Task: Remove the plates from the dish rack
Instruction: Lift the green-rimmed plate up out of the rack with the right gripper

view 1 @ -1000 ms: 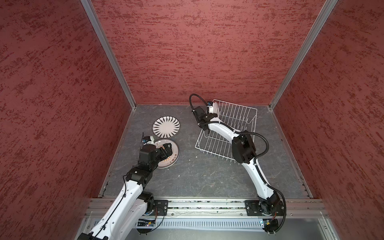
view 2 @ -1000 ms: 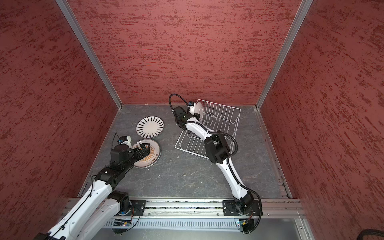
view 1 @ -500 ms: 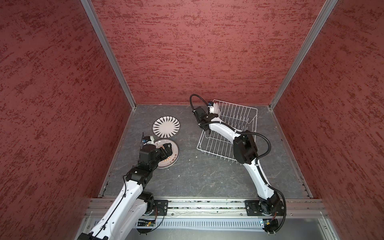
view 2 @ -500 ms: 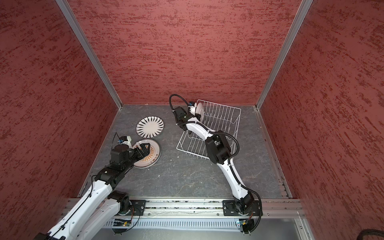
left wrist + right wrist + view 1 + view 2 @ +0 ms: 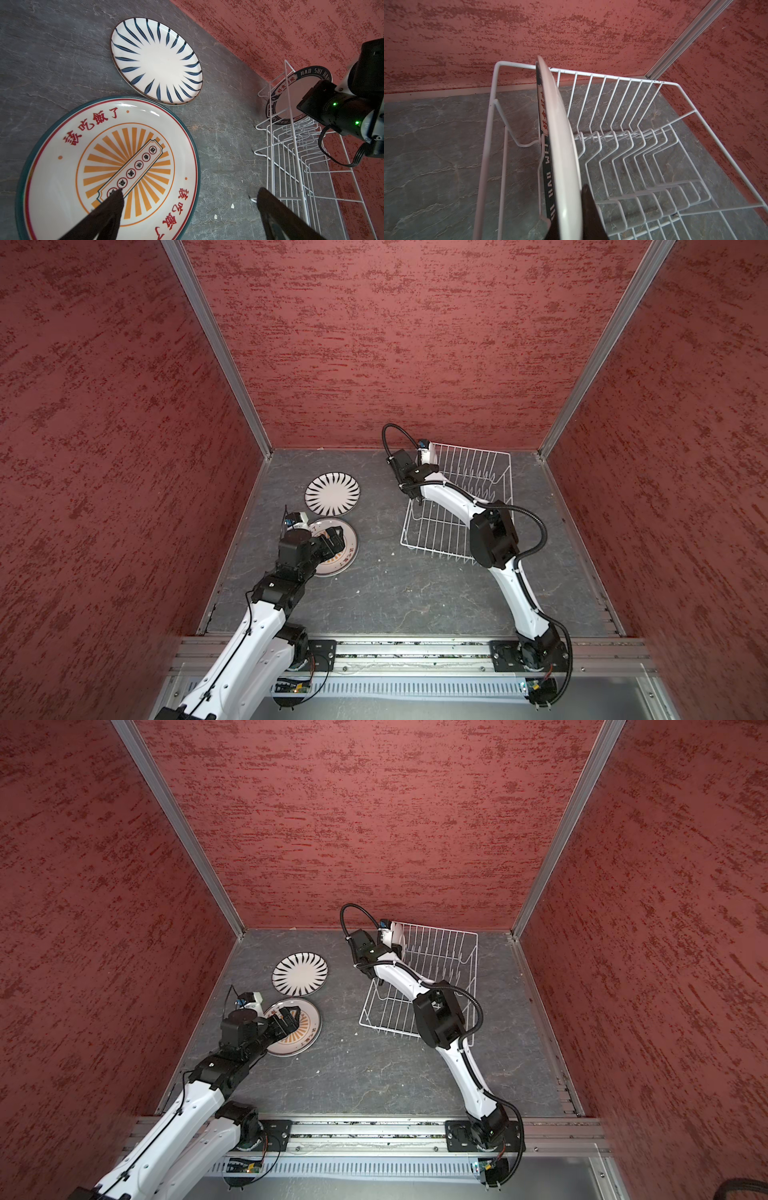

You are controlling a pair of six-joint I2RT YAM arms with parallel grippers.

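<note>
While racked upright, the plate [image 5: 562,145] sits inside the right gripper [image 5: 568,207].

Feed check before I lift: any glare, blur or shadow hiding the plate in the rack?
Right wrist: racked plate edge-on, far rim sharp, near rim and right pincer soft and dark. Left wrist: white glare streaks on the sunburst plate rim, left pincer blurred. Both top views: even light, no glare, but the racked plate is tiny, half behind the right arm.
</note>
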